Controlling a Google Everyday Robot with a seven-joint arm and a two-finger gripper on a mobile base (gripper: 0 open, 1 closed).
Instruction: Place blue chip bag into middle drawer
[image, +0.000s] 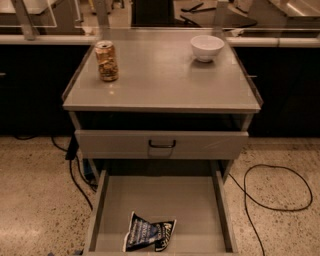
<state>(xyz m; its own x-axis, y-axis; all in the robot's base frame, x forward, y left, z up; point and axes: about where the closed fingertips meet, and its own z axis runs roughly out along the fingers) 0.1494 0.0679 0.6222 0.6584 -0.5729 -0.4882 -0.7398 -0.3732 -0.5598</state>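
Note:
The blue chip bag (149, 232) lies flat and crumpled on the floor of the open middle drawer (190, 205), near its front edge and left of centre. The drawer is pulled out wide below a shut grey drawer with a black handle (162, 144). My gripper is out of the camera view; neither the arm nor the fingers show.
A tan drink can (107, 61) stands at the left of the cabinet top (160, 85) and a white bowl (207, 48) at the back right. Black cables (272, 187) lie on the speckled floor on both sides. A counter runs behind.

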